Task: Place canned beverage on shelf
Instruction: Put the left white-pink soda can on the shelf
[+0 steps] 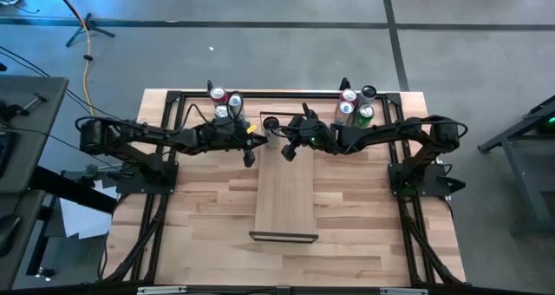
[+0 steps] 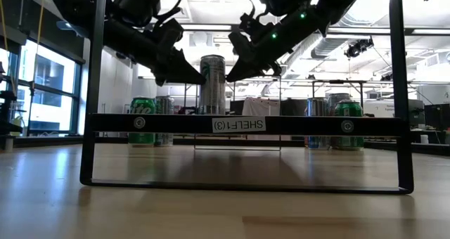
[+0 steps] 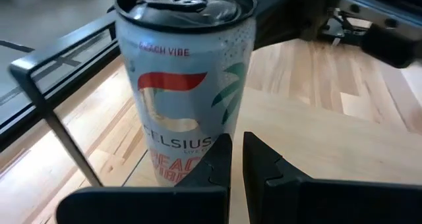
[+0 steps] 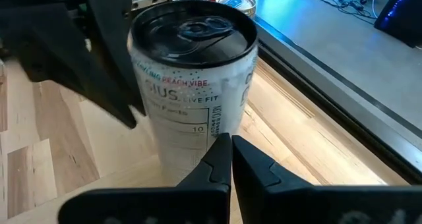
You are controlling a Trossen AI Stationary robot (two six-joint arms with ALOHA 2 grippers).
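Both grippers, left [image 1: 250, 150] and right [image 1: 290, 151], hang with fingers pressed together, holding nothing, flanking the Celsius can [image 3: 184, 85] standing upright at the shelf's [image 1: 284, 195] far end (spare cans behind).

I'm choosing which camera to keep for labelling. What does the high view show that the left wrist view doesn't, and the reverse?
Only the high view shows the whole shelf, both arms, and spare cans clustered at the table's two far corners. Only the left wrist view shows the can's label, reading Celsius Peach Vibe, and its unopened top. Both show the can standing upright at the shelf's far end, with the left gripper shut just short of it.
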